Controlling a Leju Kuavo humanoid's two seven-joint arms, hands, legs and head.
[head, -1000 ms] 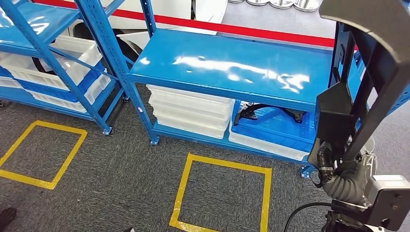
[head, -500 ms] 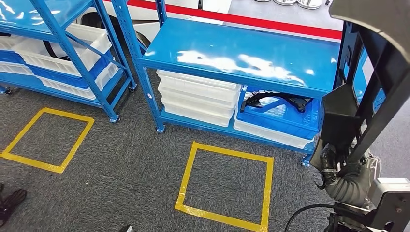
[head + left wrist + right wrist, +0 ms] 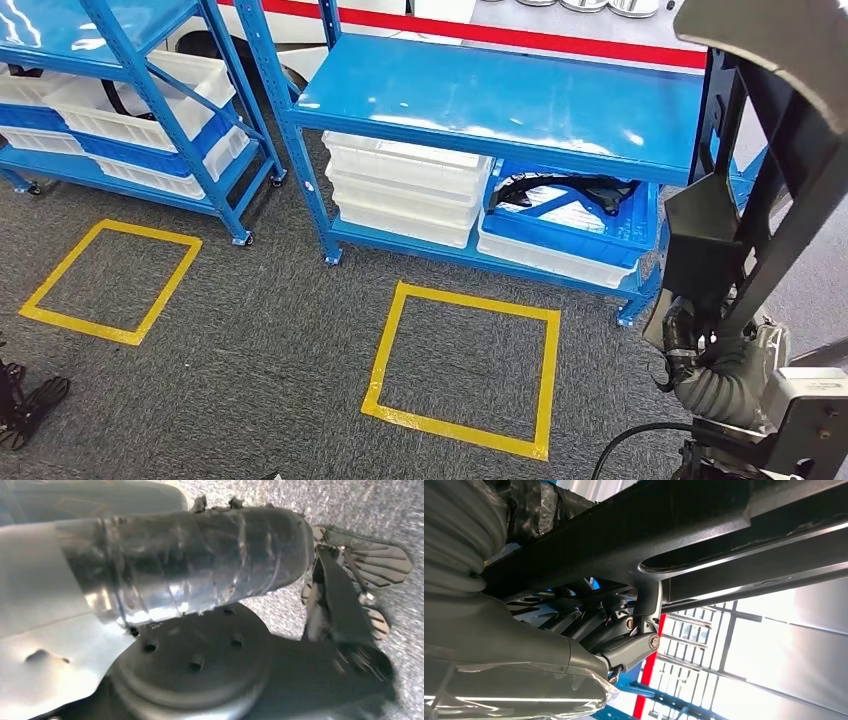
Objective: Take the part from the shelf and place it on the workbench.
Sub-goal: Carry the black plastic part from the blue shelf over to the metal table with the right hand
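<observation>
The right hand (image 3: pixel 700 345) sits closest in the head view, low beside the right end of the blue shelf (image 3: pixel 500 95), its ribbed grey cover and dark fingers wrapped around a large black part (image 3: pixel 760 170) — a long, angular frame piece that rises from the hand toward the upper corner. In the right wrist view the same right hand (image 3: pixel 589 630) has its dark fingers (image 3: pixel 589 622) curled up against the underside of the black part (image 3: pixel 724 525), clamped on it.

The left hand (image 3: pixel 25 400) hangs low at the near edge, well clear of the shelf, almost wholly out of the head view. In the left wrist view the left hand (image 3: pixel 345 605) is blurred over the carpet; whether its fingers are apart or together cannot be told.

On the carpet just in front of the shelf lies a yellow taped square (image 3: pixel 463 365), and a second yellow square (image 3: pixel 110 280) lies to the shelf's left, in front of a neighbouring blue rack (image 3: pixel 120 60).

Under the shelf's top board, on its lowest level, stands a stack of white bins (image 3: pixel 405 190), and beside it a blue tray (image 3: pixel 575 220) on a white bin, holding dark parts (image 3: pixel 560 188) — too tangled to make out. Beyond the shelf runs a red stripe (image 3: pixel 560 42).
</observation>
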